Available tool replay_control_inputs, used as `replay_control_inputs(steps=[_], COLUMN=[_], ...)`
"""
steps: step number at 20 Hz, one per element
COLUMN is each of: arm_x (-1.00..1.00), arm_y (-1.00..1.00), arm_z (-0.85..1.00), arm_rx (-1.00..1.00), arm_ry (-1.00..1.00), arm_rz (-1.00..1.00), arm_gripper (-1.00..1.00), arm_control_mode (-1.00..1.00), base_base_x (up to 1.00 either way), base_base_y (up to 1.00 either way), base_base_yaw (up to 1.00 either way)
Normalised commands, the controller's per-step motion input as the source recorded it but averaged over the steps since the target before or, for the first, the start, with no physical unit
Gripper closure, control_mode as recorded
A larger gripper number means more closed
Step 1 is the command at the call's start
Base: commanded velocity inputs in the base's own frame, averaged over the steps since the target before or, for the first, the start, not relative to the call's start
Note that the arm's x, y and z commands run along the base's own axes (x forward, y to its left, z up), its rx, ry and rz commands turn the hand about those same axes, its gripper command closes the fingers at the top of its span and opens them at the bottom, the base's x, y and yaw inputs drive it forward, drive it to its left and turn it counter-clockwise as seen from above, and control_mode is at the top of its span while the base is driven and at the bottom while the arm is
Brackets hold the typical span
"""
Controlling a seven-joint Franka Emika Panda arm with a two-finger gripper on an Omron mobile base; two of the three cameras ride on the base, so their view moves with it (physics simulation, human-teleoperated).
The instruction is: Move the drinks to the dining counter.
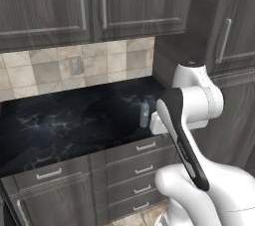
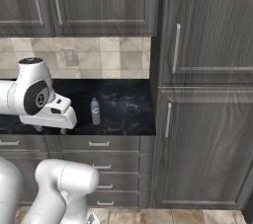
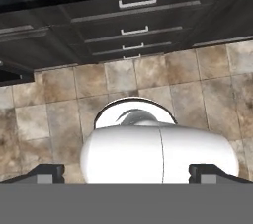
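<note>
Jaws standing wide open, gripping nothing, pointing down at the tiled floor (image 3: 59, 99) in front of the drawers (image 3: 133, 18). Gripper (image 2: 50, 130) hanging in front of the black surface (image 2: 123, 104). Bottle (image 2: 95, 111) standing upright on the surface, near the gripper at about 2 o'clock in the right base view, apart from it. Carton cannot be made out.

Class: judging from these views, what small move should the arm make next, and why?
Probably reach forward toward the bottle on the black counter. The gripper is open, empty and pointing down at the floor tiles, near the bottle but apart from it.
</note>
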Motion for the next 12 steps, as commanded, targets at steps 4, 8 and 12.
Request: replay_control_inputs(steps=[4, 8, 12], arm_x=[0.12, 0.21, 0.35], arm_y=[-0.10, -0.17, -0.13], arm_z=[0.00, 0.00, 0.00], arm_rx=[0.00, 0.00, 0.00], arm_ry=[0.00, 0.00, -0.02], arm_rz=[0.00, 0.00, 0.00], arm_gripper=[-1.00, -1.00, -1.00], arm_control_mode=[-1.00, -1.00, -1.00], base_base_x=[0.00, 0.00, 0.00], base_base_y=[0.00, 0.00, 0.00], base_base_yaw=[0.00, 0.00, 0.00])
